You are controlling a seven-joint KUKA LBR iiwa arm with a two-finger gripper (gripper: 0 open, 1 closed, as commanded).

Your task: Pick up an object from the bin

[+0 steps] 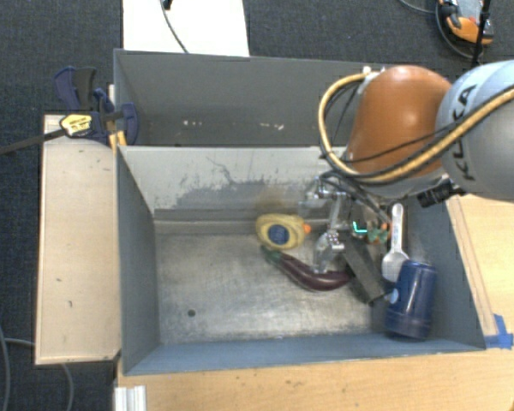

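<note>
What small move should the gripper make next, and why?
Probably a short descent straight down. The gripper is over the purple curved thing, and the yellow round thing and blue cup lie close on either side, so sideways moves may bump them.

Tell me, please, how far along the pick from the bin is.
Done: the gripper is low inside the bin, right of centre, directly over a dark purple curved object beside a yellow round thing with a blue centre. In hand: nothing visibly held; the purple object lies on the floor. Left: grasping one thing and lifting it out.
</note>
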